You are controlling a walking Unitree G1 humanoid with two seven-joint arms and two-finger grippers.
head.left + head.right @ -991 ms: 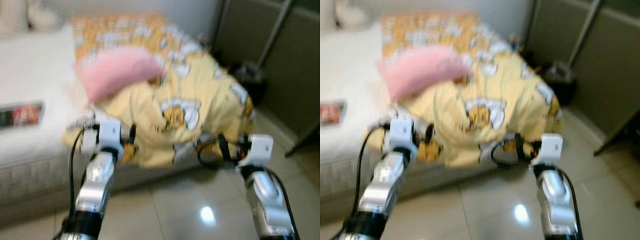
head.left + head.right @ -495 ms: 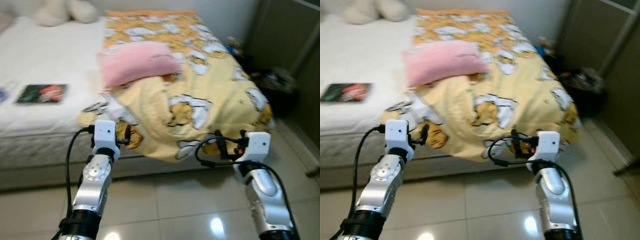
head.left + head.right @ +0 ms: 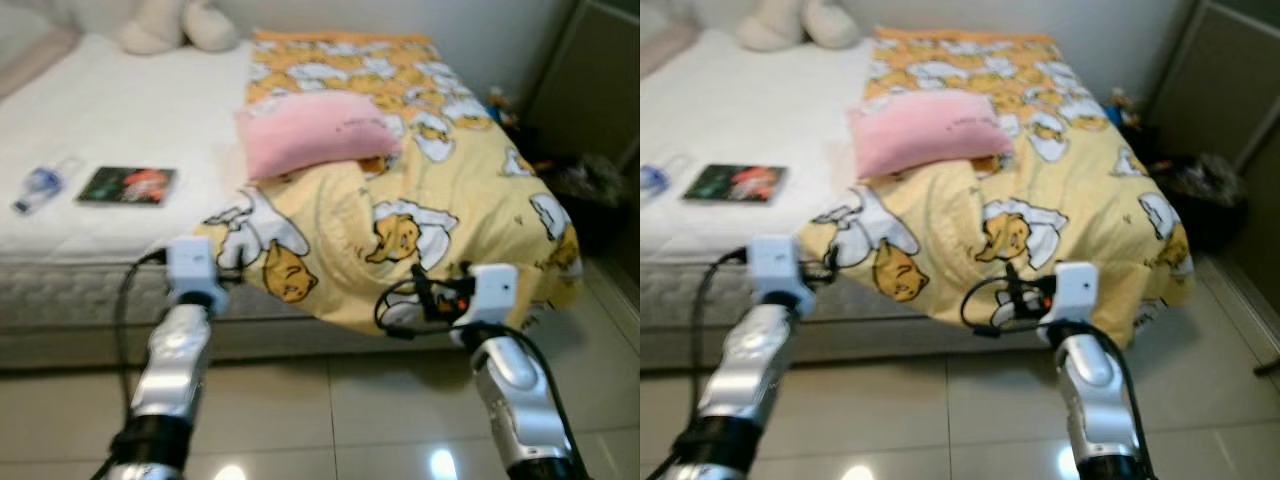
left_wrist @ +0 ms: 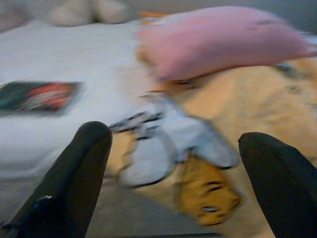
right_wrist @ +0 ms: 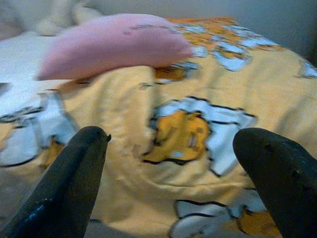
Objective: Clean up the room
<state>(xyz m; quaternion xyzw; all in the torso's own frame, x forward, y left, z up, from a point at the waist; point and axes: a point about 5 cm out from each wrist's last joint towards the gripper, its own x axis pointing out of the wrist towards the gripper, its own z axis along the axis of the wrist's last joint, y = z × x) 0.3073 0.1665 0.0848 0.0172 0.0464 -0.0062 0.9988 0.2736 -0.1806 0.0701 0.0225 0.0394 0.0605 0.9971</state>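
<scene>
One pink pillow [image 3: 314, 144] lies on one cartoon-print yellow blanket [image 3: 440, 190]; one book [image 3: 127, 185], seemingly one bottle [image 3: 40, 185] near the bed's [image 3: 120, 130] left edge. Left gripper [image 4: 173, 173] and right gripper [image 5: 173, 173] gape apart, empty.

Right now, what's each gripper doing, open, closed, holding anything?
Left gripper: open, holding nothing, facing the yellow blanket.
Right gripper: open, holding nothing, facing the same blanket.

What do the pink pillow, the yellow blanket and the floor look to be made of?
Pink pillow: soft matte fabric, plump and dented. Yellow blanket: thin printed cloth, creased and draping over the bed edge. Floor: glossy tile, probably ceramic, with grout lines and light glare.
</scene>
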